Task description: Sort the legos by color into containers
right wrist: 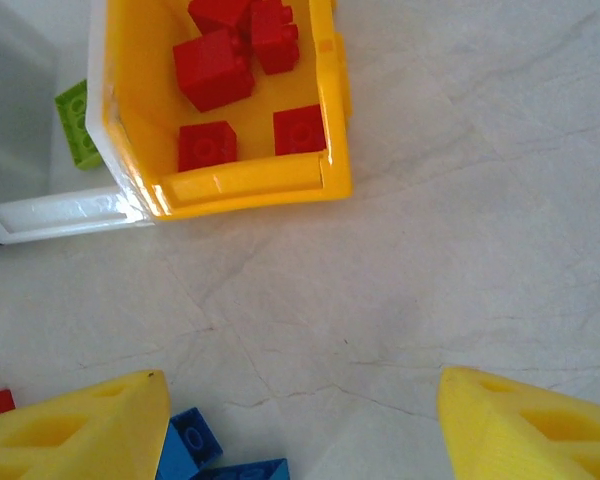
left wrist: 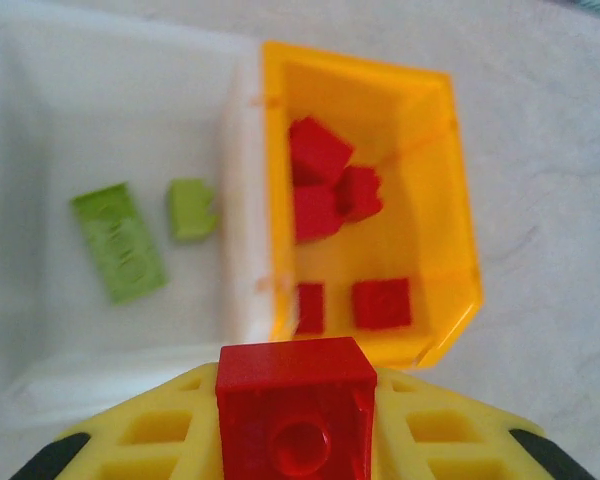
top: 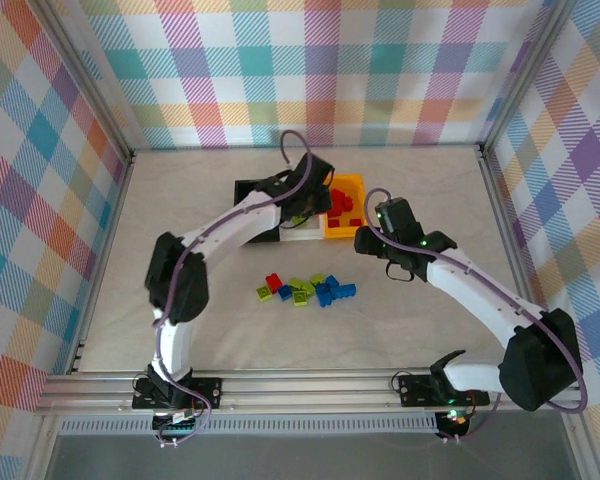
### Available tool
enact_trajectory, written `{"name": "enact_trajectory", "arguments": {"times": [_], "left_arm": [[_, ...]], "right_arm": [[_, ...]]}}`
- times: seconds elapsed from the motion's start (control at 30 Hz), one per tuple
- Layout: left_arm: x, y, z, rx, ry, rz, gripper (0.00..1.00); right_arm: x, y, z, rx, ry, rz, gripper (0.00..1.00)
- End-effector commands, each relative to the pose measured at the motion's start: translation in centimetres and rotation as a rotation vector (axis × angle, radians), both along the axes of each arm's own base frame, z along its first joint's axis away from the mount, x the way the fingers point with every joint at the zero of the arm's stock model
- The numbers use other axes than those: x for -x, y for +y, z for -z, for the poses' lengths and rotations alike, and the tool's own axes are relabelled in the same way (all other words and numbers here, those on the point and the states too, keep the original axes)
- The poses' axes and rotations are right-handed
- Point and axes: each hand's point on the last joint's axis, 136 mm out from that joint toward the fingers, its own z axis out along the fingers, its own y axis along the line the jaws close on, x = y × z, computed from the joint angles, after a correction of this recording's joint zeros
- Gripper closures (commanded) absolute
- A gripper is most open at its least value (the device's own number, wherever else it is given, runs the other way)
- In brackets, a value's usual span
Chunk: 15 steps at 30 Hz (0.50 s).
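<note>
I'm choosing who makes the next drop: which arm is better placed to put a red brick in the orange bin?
Left. The left claw is shut on a red brick by the orange bin's rim. The right claw hangs open and empty, near blue bricks.

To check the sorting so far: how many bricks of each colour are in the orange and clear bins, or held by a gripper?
Red bricks: 6, that is 5 in the orange bin and 1 held red brick in the left gripper
Lime green bricks: 2, in the clear bin
Blue bricks: 0 there
Total: 8
</note>
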Motion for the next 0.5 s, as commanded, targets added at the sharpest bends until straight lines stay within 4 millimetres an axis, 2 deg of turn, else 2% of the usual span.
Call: {"name": "enact_trajectory", "arguments": {"times": [0.0, 0.2, 0.23, 0.33, 0.4, 0.47], "left_arm": [[-1.9, -2.4, -0.4, 0.002, -0.027, 0.042, 0.82], [-5.2, -5.1, 1.7, -0.019, -0.018, 0.048, 0.78], [-5.6, -5.4, 2.2, -0.022, -0.014, 0.046, 0.75], [-6.1, -6.3, 3.1, -0.009, 0.01, 0.055, 0.52], [-6.0, -6.5, 2.5, 0.011, 0.009, 0.059, 0.44], [-5.8, -6.2, 0.8, 0.024, -0.009, 0.056, 0.36]], "right_arm": [[0.6, -0.5, 0.1, -0.008, 0.002, 0.016, 0.29], [1.1, -0.6, -0.1, -0.017, -0.01, 0.005, 0.28], [1.1, -0.6, -0.1, -0.02, -0.013, 0.002, 0.28], [1.3, -0.4, -0.4, -0.032, -0.022, -0.012, 0.26], [1.4, -0.3, -0.6, -0.038, -0.026, -0.019, 0.24], [1.6, 0.0, -0.8, -0.049, -0.027, -0.043, 0.23]]}}
